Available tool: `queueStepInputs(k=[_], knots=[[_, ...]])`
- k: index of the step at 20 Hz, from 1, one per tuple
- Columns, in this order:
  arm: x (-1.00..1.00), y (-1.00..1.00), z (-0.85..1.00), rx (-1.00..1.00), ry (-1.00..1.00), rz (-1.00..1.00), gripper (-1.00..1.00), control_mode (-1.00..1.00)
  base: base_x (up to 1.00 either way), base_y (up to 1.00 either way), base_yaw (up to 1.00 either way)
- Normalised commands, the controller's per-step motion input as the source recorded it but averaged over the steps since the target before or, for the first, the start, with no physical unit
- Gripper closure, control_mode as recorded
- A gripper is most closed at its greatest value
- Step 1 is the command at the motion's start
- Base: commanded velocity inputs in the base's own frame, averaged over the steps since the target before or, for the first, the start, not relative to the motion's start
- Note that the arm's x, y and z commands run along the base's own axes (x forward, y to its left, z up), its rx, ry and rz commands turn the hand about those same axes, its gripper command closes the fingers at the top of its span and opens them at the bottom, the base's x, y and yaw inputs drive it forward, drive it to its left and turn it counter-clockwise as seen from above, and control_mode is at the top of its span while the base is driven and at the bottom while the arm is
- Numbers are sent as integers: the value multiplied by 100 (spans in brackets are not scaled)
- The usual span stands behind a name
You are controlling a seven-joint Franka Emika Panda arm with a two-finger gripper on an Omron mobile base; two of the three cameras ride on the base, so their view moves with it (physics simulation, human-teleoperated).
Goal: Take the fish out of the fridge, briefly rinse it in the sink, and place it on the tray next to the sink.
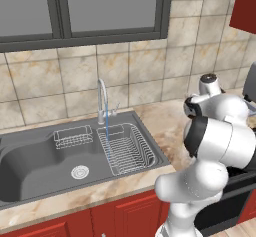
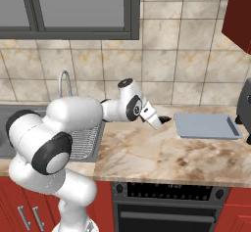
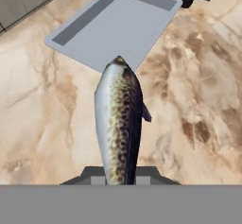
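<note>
Left base view: the sink (image 1: 45, 163) is seen at the left, cut off at the picture's edge, a dark basin with a round drain (image 1: 80, 171), a small wire rack (image 1: 73, 136) at its far side and a larger wire rack (image 1: 127, 148) in its right part. A thin blue stream is seen falling from the curved tap (image 1: 102, 100) into the larger rack. The counter right of the sink is largely covered by the arm's white body, and the hand is hidden behind it.

Right base view: the sink is cut off at the left edge, and just the tap's arch and part of the rack are made out behind the arm. The gripper (image 2: 164, 120) is seen reaching right over the marble counter (image 2: 147, 152), its tip just left of the tray (image 2: 207, 126). Something small and dark is seen at the tip, too small to be identified here. The tray lies flat on the counter, with a dark appliance (image 2: 243, 107) cut off at the right edge beyond it. The oven (image 2: 166, 207) is seen below the counter.

Hand view: the fish (image 3: 118, 119) is shown clearly, speckled and silvery, clamped at its near end between the closed fingers, whose tips are mostly cut off at the bottom. It is held above bare counter, its far end pointing at the tray's near rim. That end overlaps the rim in this view. The tray's inside is seen bare.
</note>
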Motion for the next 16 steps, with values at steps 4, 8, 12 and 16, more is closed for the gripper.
queueStepInputs(k=[4,8,12,16], knots=[[0,-79,-23,15,0,0,100,-100,0,0,0],[13,-80,-6,3,0,-1,100,-100,0,0,0],[60,-74,0,4,0,-3,100,-100,0,0,0],[90,-59,0,0,0,-3,100,-100,0,0,0]])
